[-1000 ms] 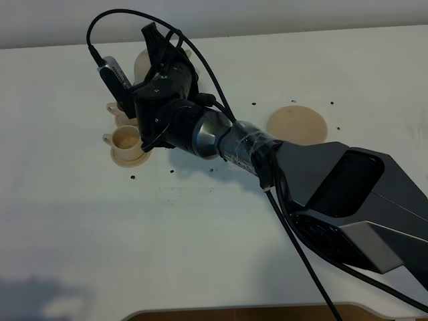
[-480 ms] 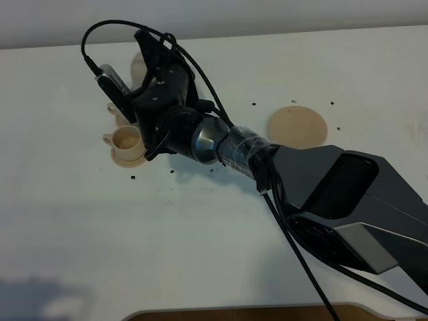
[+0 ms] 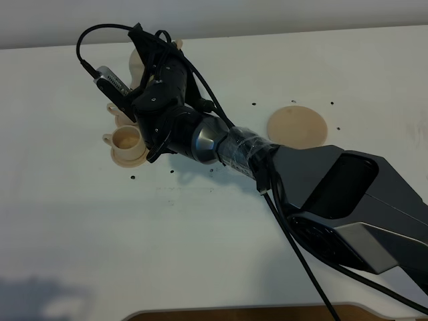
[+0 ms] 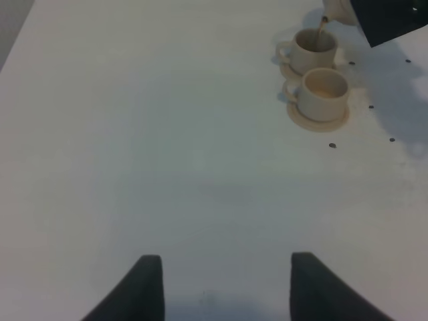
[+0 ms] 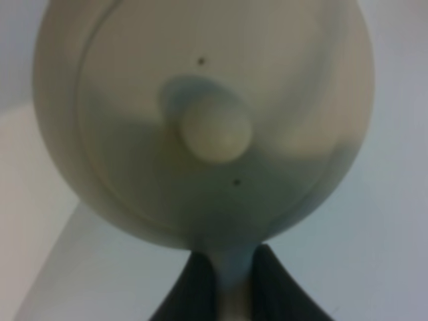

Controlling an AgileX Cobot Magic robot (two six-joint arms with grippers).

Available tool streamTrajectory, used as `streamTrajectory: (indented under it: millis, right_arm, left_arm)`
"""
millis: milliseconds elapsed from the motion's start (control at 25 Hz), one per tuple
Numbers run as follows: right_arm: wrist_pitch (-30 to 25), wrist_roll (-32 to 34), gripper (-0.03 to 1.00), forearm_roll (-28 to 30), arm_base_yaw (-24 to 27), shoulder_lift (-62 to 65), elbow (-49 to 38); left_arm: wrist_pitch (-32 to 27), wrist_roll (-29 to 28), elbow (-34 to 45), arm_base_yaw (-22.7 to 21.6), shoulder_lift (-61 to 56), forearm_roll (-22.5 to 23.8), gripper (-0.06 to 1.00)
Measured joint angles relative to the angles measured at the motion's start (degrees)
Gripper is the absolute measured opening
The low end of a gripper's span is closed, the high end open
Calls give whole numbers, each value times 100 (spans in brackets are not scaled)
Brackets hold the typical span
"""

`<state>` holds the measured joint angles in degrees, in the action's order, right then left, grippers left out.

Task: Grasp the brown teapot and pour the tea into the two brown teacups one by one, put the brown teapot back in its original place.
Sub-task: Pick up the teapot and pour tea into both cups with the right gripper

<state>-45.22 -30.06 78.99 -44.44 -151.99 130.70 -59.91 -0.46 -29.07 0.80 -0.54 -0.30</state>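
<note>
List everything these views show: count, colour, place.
brown teapot: one, light tan, held tilted over the far teacup, with tea running from its spout.
teacups: two, light tan, side by side at the table's left in the high view. The far teacup is under the spout and the near teacup holds tea.
cup saucers: two, tan, one under each cup.
large saucer: one, tan, bare, right of the cups.
table: one, white, with small dark specks.
cable: black, running along the right arm.
left gripper: open, empty, over bare table away from the cups.
right gripper: shut on the teapot's handle, reached across to the left side.
</note>
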Motion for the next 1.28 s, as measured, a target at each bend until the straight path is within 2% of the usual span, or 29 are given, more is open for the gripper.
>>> streamTrajectory:
  millis: [760, 1280]
  right_arm:
    - [157, -160, 12, 733, -5, 0, 0]
    - [214, -167, 12, 1017, -5, 0, 0]
  left_arm:
    - [0, 0, 0, 0, 0, 0, 46]
    - [0, 0, 0, 0, 0, 0, 46]
